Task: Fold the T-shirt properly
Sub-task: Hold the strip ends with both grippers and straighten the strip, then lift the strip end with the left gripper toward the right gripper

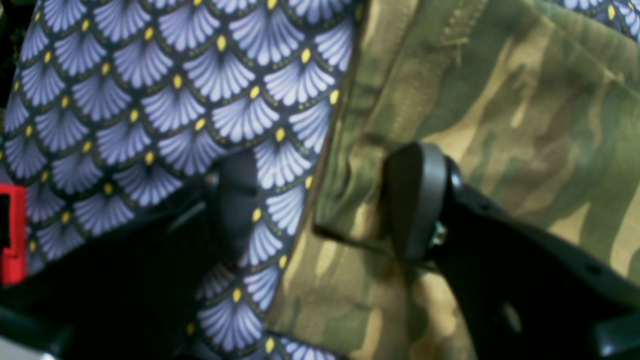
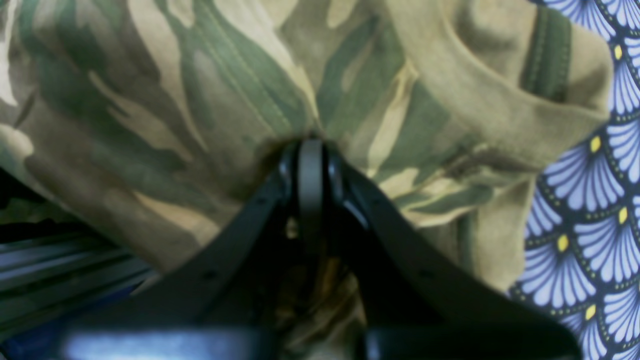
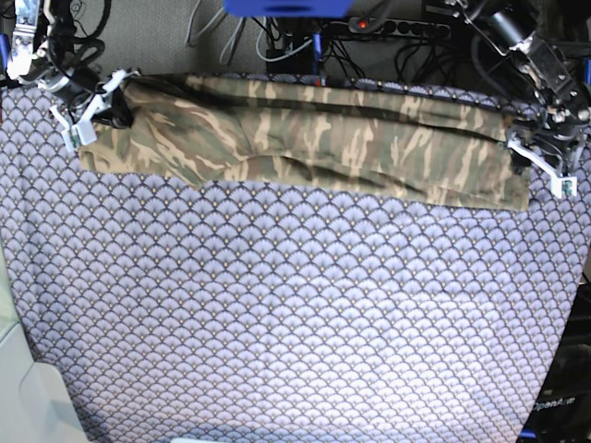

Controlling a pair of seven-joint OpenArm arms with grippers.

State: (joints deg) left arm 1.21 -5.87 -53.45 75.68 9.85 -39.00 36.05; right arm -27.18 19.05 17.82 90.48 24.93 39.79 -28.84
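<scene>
The near half of the surface (image 3: 277,323) lies bare under its fan-scale cloth. Farther back, across the upper part of the base view, the T-shirt (image 3: 305,138) stretches as a long narrow band, likely already folded lengthwise. At the upper left the right gripper (image 2: 311,150) has its jaws pressed together on a bunch of fabric — probably to anchor that end. At the upper right the left gripper (image 1: 325,200) stands with jaws spread, straddling the shirt's hemmed edge, seemingly poised to take or just free of it.
</scene>
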